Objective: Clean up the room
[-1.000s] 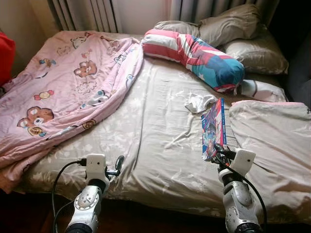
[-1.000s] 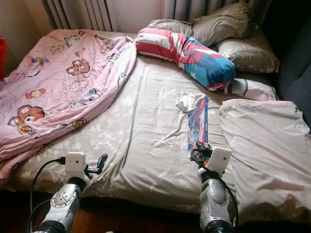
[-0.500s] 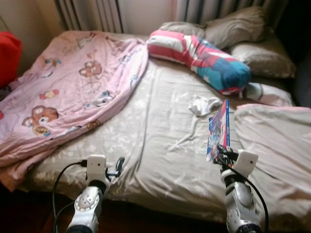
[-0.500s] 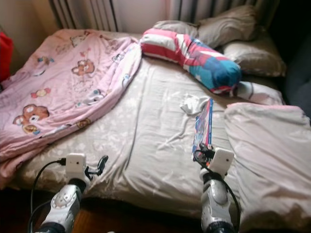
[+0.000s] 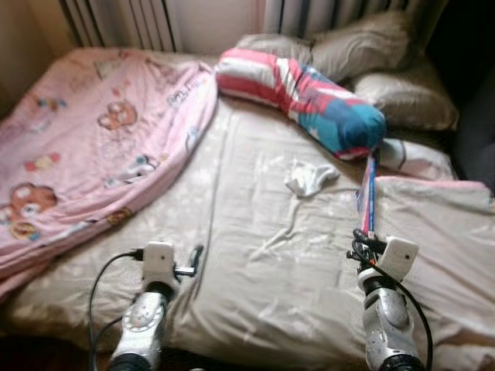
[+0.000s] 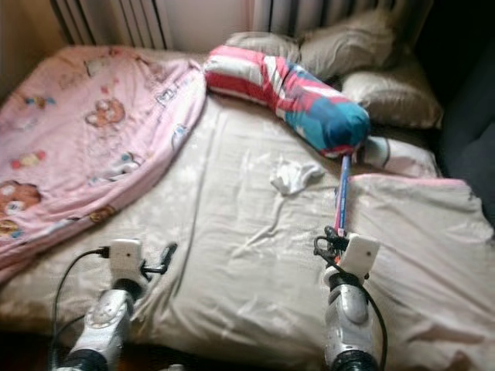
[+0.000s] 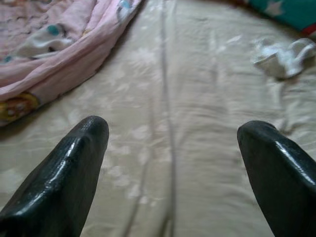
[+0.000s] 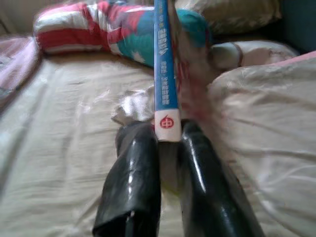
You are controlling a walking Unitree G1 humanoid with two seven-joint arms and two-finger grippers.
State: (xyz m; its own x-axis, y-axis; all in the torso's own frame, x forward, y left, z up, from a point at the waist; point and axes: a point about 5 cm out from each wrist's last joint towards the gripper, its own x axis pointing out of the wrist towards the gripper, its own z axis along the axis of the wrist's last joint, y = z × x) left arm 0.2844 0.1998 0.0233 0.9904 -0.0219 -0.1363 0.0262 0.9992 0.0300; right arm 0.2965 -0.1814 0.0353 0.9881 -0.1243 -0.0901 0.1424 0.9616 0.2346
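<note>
Blue-spined book point(image 8: 164, 64) is standing on edge between the two black fingers point(image 8: 133, 182) of the right gripper point(image 5: 362, 246), which are pressing against its lower end from both sides. In the head views the book point(image 5: 366, 189) is rising thin and near upright from the gripper, above the beige sheet point(image 5: 263, 255), with its top end reaching toward the striped red, white and teal bolster point(image 5: 309, 89). A red mark on a white label is showing at the bottom of the spine.

The left gripper point(image 5: 193, 259) is hovering low over the near part of the sheet, its fingers point(image 7: 64, 173) spread wide apart with nothing between them.

A crumpled white cloth point(image 5: 309, 178) is lying on the sheet, between the bolster and the book's base. A pink blanket point(image 5: 85, 147) with bear prints is covering the robot's left part of the bed. A beige duvet point(image 5: 441, 232) is lying bunched on the right part, just beside the book. Grey-beige pillows point(image 5: 379, 54) are resting at the head, behind the bolster. The head views are slightly blurred.
</note>
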